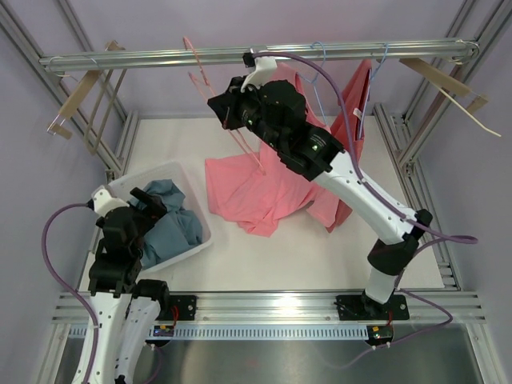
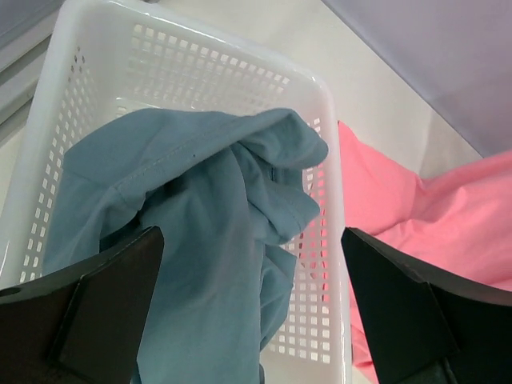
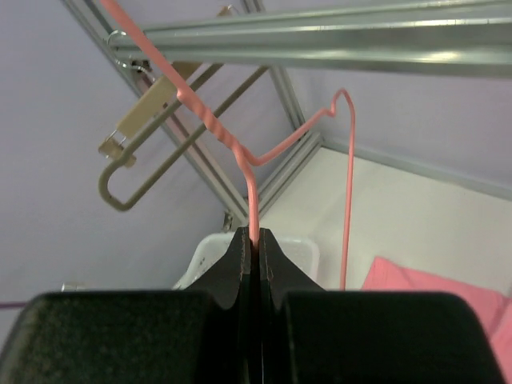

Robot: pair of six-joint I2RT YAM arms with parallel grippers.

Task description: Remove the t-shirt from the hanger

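Pinches the thin wire of the pink hanger [image 3: 250, 188] in the right gripper [image 3: 256, 240], jaws pressed together on it, hook end rising above the fingertips toward the rail [image 3: 320, 40]. Finds the pink t-shirt [image 1: 248, 192] well below that gripper, slumped in a heap on the table [image 1: 320, 256], with the hanger's lower wire reaching down to it; cannot tell from here whether any neckline is caught on that wire. Judged as the freeing step: best to lift straight up and slightly away from the cloth, slowly, watching for fabric rising with the wire. If caught, tilt the hanger so one shoulder points down and let the cloth slide off rather than tugging. Avoid swinging the hook into the rail above, or back into the second pink garment [image 1: 356, 100] hanging behind the gripper's wrist. Holds the left gripper [image 2: 252, 264] spread wide, gripping nothing, directly above the blue-grey shirt [image 2: 200, 184] bunched in the white basket [image 2: 184, 48]; free to reach over and pin the pink cloth down if needed.
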